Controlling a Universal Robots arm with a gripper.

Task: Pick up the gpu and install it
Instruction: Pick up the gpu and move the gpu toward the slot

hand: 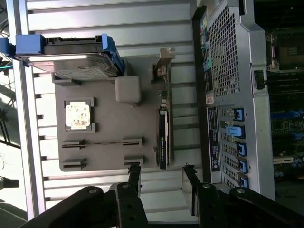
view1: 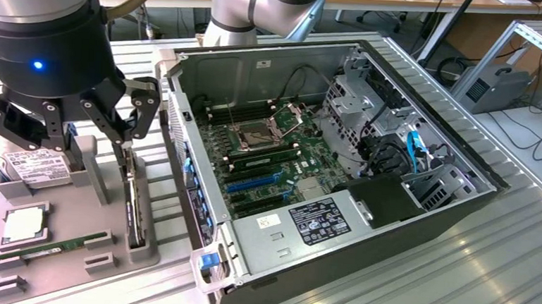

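The hand (view1: 98,157) hangs with its fingers spread wide and nothing between them, above the grey tray (view1: 71,219) on the ribbed metal table (view1: 452,276). In the exterior view the gpu (view1: 134,201) is just beside it at about five o'clock. The gpu stands on its long edge in a slot along the tray's side nearest the computer case (view1: 257,70). In the wrist view the dark card (hand: 163,137) runs in line with the gap between the fingers, its silvery bracket (hand: 161,66) at the far end, and the hand (hand: 161,174) sits off the card's near end rather than over its middle. The step in hand looks like the approach for the grasp. To do it well, I judge the fingers should come down centred along the card's length and square to its flat faces. They should close on the board without scraping the slot walls or bending the bracket. The tray also holds a hard drive (view1: 30,165) at about eleven o'clock of its middle, a processor chip (view1: 23,225) at about eight, and a slim green memory stick (view1: 48,246) at about six. At three o'clock of the tray the case lies open, showing its motherboard (view1: 271,152) with blue expansion slots (view1: 250,182) unfilled.
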